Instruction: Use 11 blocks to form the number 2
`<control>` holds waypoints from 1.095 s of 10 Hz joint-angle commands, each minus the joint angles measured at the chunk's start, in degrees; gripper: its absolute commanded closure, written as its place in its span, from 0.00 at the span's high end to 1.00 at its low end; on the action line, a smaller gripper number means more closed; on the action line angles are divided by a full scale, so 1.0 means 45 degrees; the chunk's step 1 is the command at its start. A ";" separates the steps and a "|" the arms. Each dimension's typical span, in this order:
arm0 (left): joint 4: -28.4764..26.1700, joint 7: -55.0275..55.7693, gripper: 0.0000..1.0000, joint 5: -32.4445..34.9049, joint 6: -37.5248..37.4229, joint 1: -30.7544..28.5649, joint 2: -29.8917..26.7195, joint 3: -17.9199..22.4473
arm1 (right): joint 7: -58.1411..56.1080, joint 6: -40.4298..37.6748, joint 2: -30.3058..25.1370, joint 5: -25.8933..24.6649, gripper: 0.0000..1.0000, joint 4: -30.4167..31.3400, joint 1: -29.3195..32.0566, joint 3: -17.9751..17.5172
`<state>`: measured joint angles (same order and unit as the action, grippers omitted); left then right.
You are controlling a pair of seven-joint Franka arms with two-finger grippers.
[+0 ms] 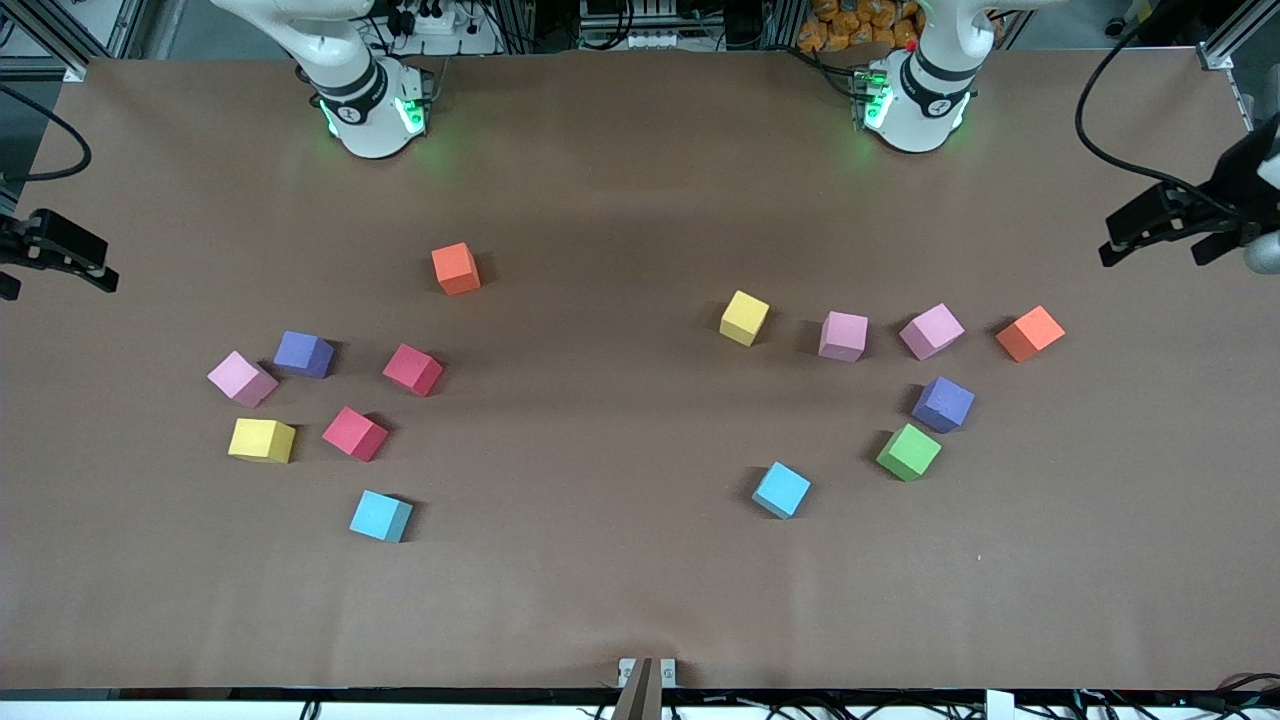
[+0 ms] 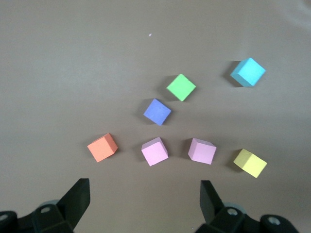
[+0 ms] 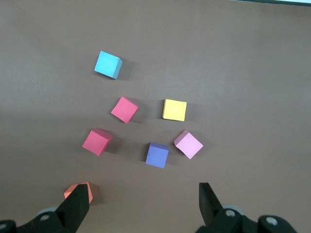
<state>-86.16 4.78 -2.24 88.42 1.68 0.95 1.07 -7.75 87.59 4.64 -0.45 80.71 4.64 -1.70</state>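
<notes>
Blocks: scattered in two loose bunches on the brown table (image 1: pixel 620 560), nothing lined up into a figure yet, no two touching.
Bunch at the right arm's end: pink block (image 1: pixel 242 379), purple block (image 1: pixel 303 354), two red blocks (image 1: pixel 412 369) (image 1: pixel 355 433), yellow block (image 1: pixel 262 440), and a light blue block (image 1: pixel 381 516) closest to the front camera.
Bunch at the left arm's end: yellow one (image 1: pixel 744 318), two pink ones (image 1: pixel 843 336) (image 1: pixel 931 331) in a rough row, then purple one (image 1: pixel 942 404), green block (image 1: pixel 908 452) and a second light blue one (image 1: pixel 781 489) nearer the camera.
Extras: orange cube (image 1: pixel 456 268) sits alone, farther from the camera than the red pair; another orange cube (image 1: pixel 1029 333) ends the pink row.
Open room: the middle strip between the bunches is bare, and so is the wide band along the camera-side edge.
Left gripper (image 2: pixel 143 194): spread wide, holding nothing, up over its bunch.
Right gripper (image 3: pixel 143 196): same deal, wide and empty, over its own bunch, one finger (image 3: pixel 77 201) half covering the orange cube.
</notes>
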 commanded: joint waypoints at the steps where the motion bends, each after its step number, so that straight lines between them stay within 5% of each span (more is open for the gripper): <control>1: -0.0226 0.0032 1.00 -0.0242 -0.0118 -0.0589 0.0643 0.0036 | -0.0054 -0.0226 -0.0289 0.0177 1.00 0.0190 0.0121 -0.0090; 3: -0.1176 0.0420 1.00 -0.0165 0.0617 -0.0278 0.1252 -0.0023 | -0.0210 -0.0226 -0.0231 0.0158 1.00 0.0210 0.0082 -0.0090; 6: -0.3777 0.1101 1.00 -0.0107 0.4560 -0.0219 0.1679 -0.0296 | -0.0191 -0.0226 -0.0211 0.0119 1.00 0.0190 0.0063 -0.0090; 8: -0.3957 0.2642 1.00 0.0145 0.5658 0.0267 0.2733 -0.0394 | -0.0017 -0.0226 -0.0172 0.0138 1.00 0.0210 0.0063 -0.0110; 11: -0.5611 0.4832 1.00 0.0517 0.6382 0.0719 0.2582 -0.0413 | -0.0151 -0.0226 0.0119 0.0236 1.00 0.0347 -0.0112 -0.0129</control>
<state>-106.81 22.75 -1.39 114.71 4.55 14.59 -0.84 -8.17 86.62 4.99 -0.36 81.40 4.47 -1.90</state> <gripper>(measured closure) 0.000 0.000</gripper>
